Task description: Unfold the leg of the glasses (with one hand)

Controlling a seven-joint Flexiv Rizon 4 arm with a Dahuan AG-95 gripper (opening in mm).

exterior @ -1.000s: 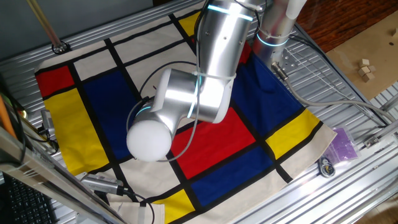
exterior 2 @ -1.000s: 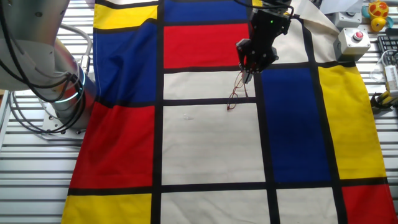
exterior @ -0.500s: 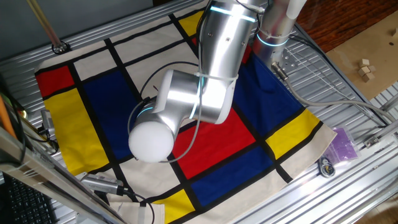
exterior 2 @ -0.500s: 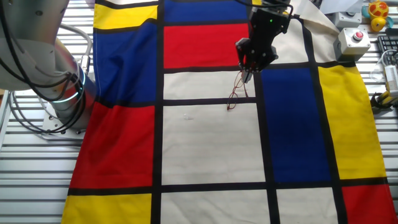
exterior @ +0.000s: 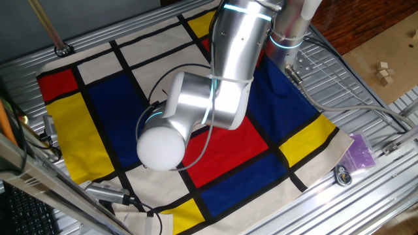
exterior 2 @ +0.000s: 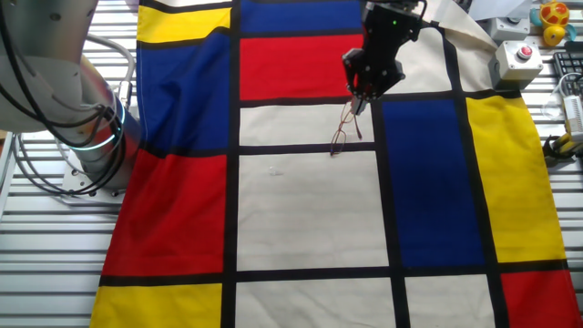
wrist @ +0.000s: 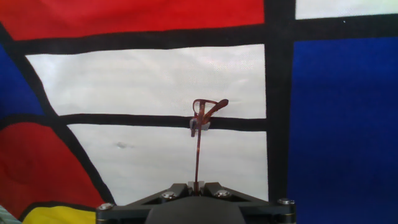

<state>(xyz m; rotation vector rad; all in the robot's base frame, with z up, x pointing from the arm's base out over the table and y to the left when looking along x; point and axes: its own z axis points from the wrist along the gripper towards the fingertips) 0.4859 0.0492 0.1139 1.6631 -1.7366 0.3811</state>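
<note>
The glasses [exterior 2: 340,139] are small, reddish-brown and wire-rimmed, over a white square of the cloth near a black stripe. In the hand view the frame [wrist: 206,111] hangs out ahead of me, and the leg [wrist: 198,155] runs straight back as a thin wire into my gripper [wrist: 197,185]. The gripper is shut on the leg's end, with its jaws pinched tight around the wire. In the other fixed view the black gripper [exterior 2: 361,98] sits just above the glasses. In one fixed view the silver arm [exterior: 209,98] hides the glasses and the gripper.
A checked cloth [exterior 2: 301,210] of red, blue, yellow and white squares with black stripes covers the table. A grey box with a red button [exterior 2: 516,60] stands at the far right edge. Cables and the arm's base [exterior 2: 86,137] are at the left.
The gripper has moved slightly up and left in the other fixed view, taking the leg with it. The glasses frame has shifted a little the same way.
</note>
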